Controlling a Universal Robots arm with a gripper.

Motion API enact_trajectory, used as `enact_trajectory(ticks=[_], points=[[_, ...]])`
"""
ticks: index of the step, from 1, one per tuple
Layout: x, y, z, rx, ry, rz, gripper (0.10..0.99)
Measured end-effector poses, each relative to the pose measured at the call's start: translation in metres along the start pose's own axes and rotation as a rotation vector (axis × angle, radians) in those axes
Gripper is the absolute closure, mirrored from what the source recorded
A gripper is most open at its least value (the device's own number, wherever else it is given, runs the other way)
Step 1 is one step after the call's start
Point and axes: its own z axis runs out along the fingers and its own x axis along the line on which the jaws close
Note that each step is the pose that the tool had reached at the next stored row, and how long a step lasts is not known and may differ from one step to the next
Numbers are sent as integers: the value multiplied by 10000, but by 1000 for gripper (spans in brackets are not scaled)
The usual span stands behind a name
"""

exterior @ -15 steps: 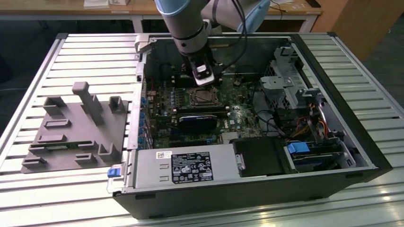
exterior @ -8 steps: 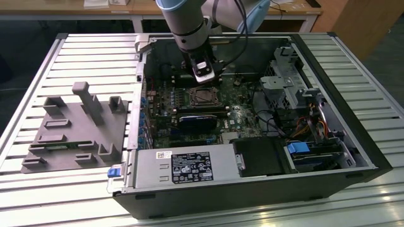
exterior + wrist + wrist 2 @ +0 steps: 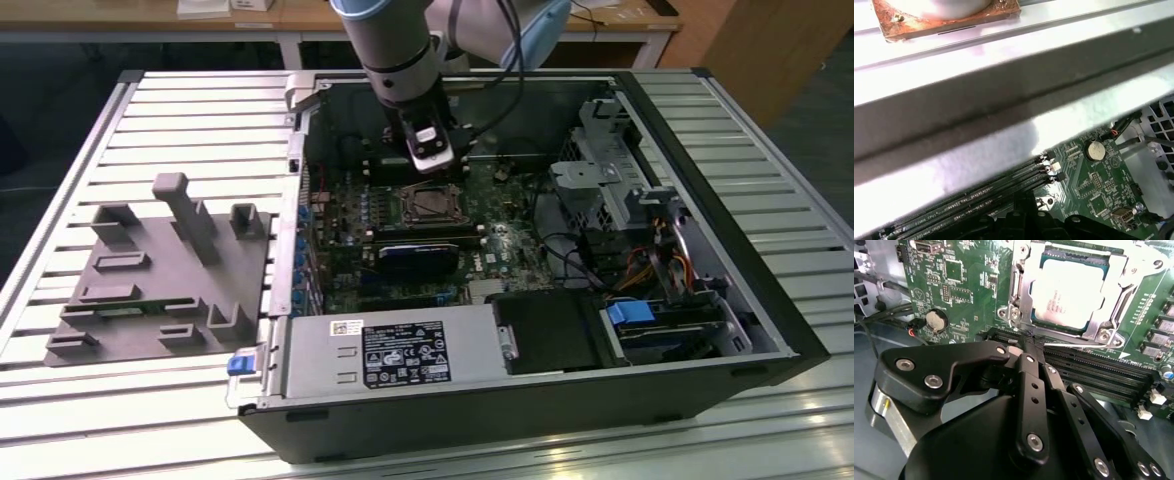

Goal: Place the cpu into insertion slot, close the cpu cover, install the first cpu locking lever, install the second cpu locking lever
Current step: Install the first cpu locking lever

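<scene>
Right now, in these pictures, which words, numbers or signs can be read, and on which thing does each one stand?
No text can be read with certainty.
cpu: grey print on its metal top, too faint to read.
motherboard: white markings, too small to read.
power supply label: dense black print and symbols, too small to read.
small white sticker just above that label: too small to read.

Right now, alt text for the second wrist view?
Silvery square chip lies seated under the closed grey metal frame on a green motherboard. The black pincer looms in front, tips by the long black memory slots.
</scene>
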Motion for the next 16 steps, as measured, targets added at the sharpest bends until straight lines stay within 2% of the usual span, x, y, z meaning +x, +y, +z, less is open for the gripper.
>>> enact_trajectory(ticks=[6,16], points=[[19,27,3,7,-7,27,984],[32,13,53,30,-29,93,984]])
